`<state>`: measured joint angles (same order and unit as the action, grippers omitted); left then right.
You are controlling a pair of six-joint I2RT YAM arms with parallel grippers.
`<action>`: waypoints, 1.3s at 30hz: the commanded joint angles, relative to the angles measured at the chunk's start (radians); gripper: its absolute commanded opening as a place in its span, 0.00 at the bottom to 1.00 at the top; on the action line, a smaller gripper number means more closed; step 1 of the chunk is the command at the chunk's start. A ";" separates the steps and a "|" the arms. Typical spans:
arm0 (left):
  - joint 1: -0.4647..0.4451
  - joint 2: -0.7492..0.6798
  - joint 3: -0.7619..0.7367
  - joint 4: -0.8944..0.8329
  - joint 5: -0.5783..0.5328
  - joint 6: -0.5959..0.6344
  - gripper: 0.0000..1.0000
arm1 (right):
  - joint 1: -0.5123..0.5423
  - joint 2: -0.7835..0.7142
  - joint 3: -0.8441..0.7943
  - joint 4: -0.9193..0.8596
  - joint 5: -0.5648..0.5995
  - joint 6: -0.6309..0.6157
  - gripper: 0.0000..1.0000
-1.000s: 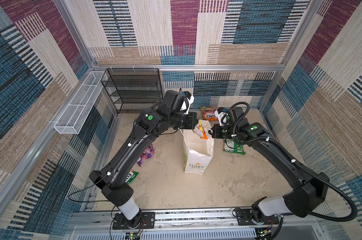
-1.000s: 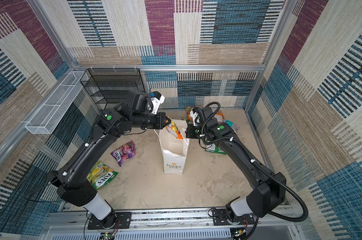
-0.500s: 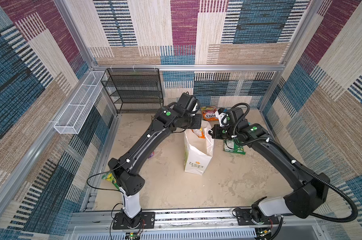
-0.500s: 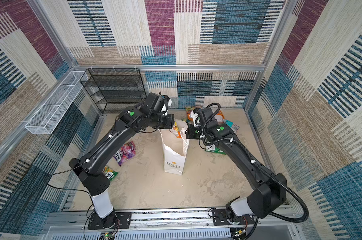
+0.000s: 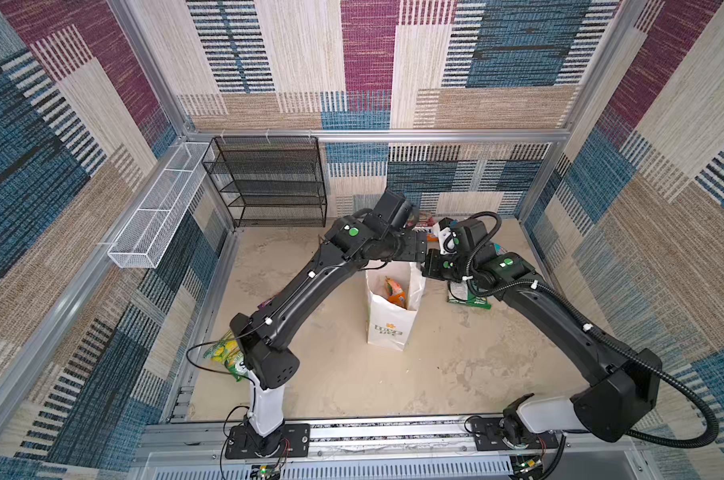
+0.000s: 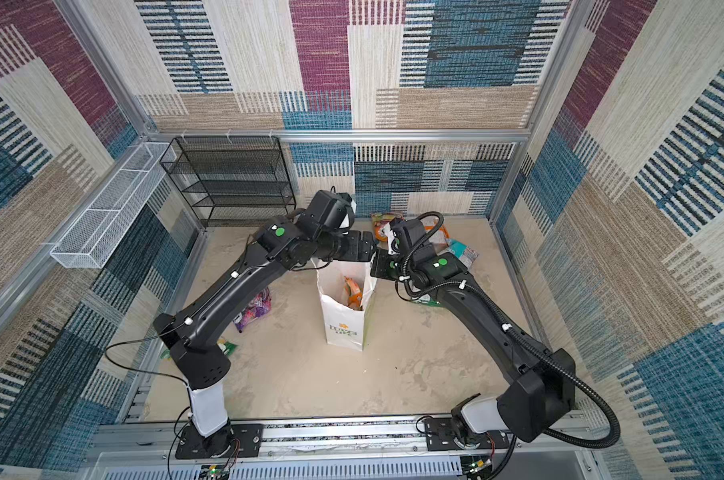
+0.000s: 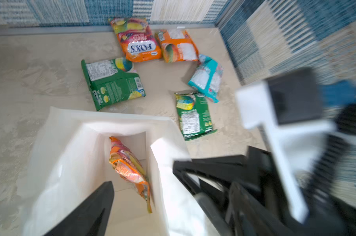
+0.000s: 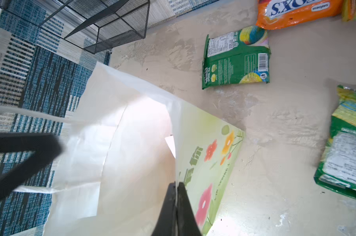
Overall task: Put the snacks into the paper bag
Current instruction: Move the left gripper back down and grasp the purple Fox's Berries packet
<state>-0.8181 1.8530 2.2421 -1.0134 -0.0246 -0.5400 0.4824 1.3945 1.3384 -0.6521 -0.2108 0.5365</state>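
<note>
Orange wrapping shows inside the paper bag (image 5: 389, 320): one packet (image 7: 128, 169) lies at the bottom, leaning on a side wall. The right claw (image 8: 176, 196) is pinched tight on the bag's rim, apparently to keep the mouth spread and the bag upright. The left claw (image 6: 362, 253) hangs over the opening, fingers wide apart with nothing between them, so this drop looks finished. More snacks wait on the floor (image 5: 352, 374): a green packet (image 7: 113, 81), an orange one (image 7: 141, 45) and a teal one (image 7: 206, 78) beyond the bag, and a purple one (image 6: 256, 307) beside the left arm (image 5: 302, 291).
</note>
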 commanded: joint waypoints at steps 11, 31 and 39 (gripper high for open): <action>0.031 -0.622 -0.361 0.032 0.033 0.071 0.99 | -0.002 -0.020 -0.021 0.037 0.085 -0.036 0.00; 0.698 -1.011 -1.440 0.281 0.299 -0.341 0.99 | -0.002 -0.052 -0.086 0.089 0.000 -0.069 0.00; 0.954 -0.829 -1.596 0.572 0.468 -0.375 0.94 | -0.002 -0.054 -0.098 0.097 -0.023 -0.069 0.00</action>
<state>0.1112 0.9783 0.6525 -0.5949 0.3546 -0.8940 0.4805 1.3407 1.2449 -0.5632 -0.2096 0.4736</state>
